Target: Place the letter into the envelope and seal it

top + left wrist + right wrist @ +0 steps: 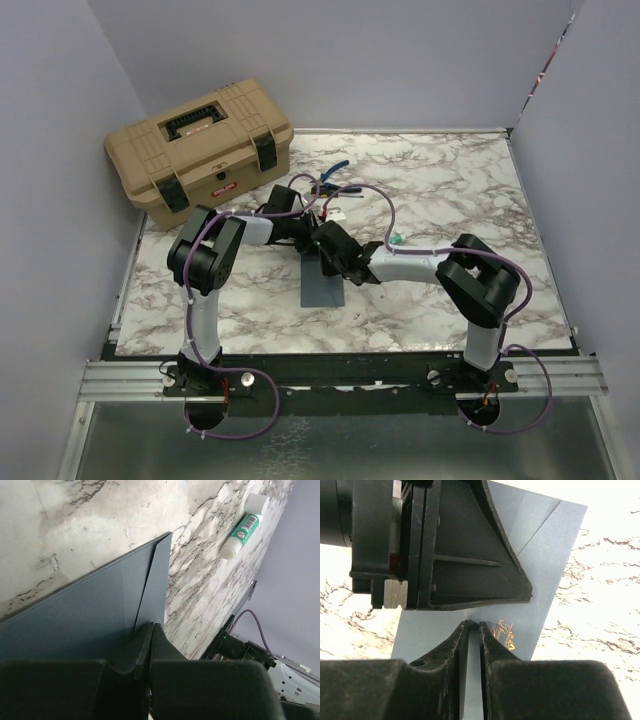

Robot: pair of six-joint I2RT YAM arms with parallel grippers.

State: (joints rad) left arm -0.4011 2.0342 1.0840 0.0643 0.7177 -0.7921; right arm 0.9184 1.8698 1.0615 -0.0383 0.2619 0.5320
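Over the marble table (450,180), top camera: left arm (205,260) and right arm (410,265) both reach inward, and their wrists crowd together near the middle. The envelope (323,290) lies flat on the table just under them, its near end showing, its far end hidden by the wrists. A tan toolbox (200,150) sits at the far left corner, lid shut. A glue stick (396,240) lies just beyond the right forearm. A small blue-handled item (335,168) lies farther back, too small to identify. Claw states are not readable from this view.

Left wrist camera: the left gripper (150,627) has its fingers pressed together, no gap between the tips. The tips sit at the envelope's edge, where a fold line runs down to them. Whether paper is caught between them, I cannot tell. The slate-blue surface fills the lower left of the frame. The glue stick lies well apart on the marble at upper right, green label, white cap.

Right wrist camera: the right gripper (474,626) has its fingers slightly spread, a narrow slot between them with blue paper visible through it. Nothing sits in the slot. The tips hover over the envelope, close to its gold lettering (507,634). One black finger of the left gripper lies across the envelope directly ahead, very near the right tips.
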